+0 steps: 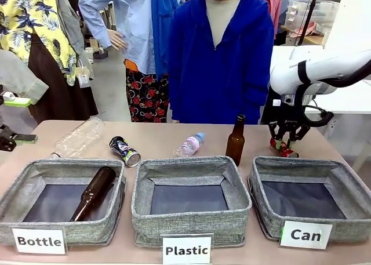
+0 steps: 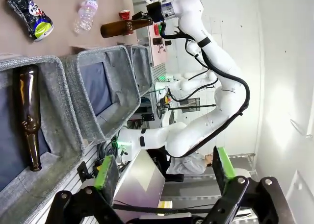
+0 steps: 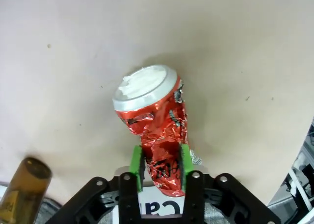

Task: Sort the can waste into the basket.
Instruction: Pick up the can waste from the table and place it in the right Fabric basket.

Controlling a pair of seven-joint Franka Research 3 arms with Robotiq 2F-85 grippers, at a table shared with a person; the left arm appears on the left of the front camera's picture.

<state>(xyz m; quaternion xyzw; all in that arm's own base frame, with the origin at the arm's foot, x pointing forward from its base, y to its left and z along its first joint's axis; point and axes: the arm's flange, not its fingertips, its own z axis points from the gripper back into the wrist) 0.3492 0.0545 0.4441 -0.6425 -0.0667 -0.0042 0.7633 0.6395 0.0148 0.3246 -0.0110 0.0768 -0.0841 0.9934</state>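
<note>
The right hand (image 3: pixel 159 160) is lowered to the table (image 3: pixel 235 47) just behind the basket (image 1: pixel 307 163) signed "Can". Its green pads (image 3: pixel 137 167) are pressed onto the lower end of the crushed red can (image 3: pixel 149 106), which is pinched between them with its silver end pointing away. An upright brown bottle (image 1: pixel 235 140) is seen near this can, between it and a small clear bottle (image 1: pixel 189 145) lying on the table. The dark blue can (image 1: pixel 124 151) lies well apart, behind the gap between the two other baskets. The left hand (image 2: pixel 164 167) is held beyond the table's left end, fingers spread wide, gripping nothing
</note>
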